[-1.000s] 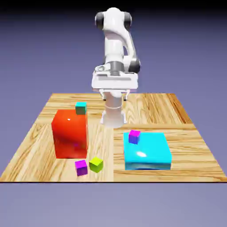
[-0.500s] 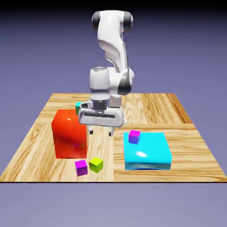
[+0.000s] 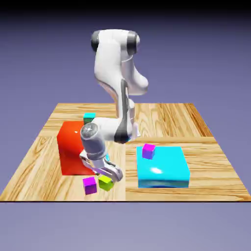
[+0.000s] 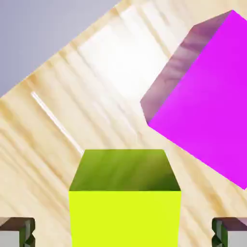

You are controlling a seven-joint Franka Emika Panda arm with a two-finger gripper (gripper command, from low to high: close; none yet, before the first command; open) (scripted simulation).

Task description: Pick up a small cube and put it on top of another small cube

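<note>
Between the two grey fingertips (image 4: 18, 232) at the bottom edge of the hand view, the lime cube (image 4: 124, 202) is seen large and centred, with clear table surface left between each of its sides and the tips, so the gripper (image 3: 104, 172) is spread wide and nothing is gripped. On the wooden table (image 3: 206, 162) the lime cube (image 3: 105, 182) is found near the front edge, and in the exterior view it is partly covered by the lowered hand, which is set directly over it. Just beside it, toward the exterior view's left, a magenta cube (image 3: 89, 185) of the same size is placed; in the hand view this magenta cube (image 4: 202, 106) fills the upper right and is kept apart from the lime one by a strip of wood. Behind both, a tall red block (image 3: 72, 147) is stood, and a small teal cube (image 3: 89, 117) is seen at its far top corner. Toward the exterior view's right, a low cyan block (image 3: 164, 169) is laid on the table, and the pink-topped cube (image 3: 148, 151) with violet sides is set upon its upper face near the far left corner, well apart from the lime cube. From the middle of the table, the white arm (image 3: 117, 63) is bent down and forward to the hand.
</note>
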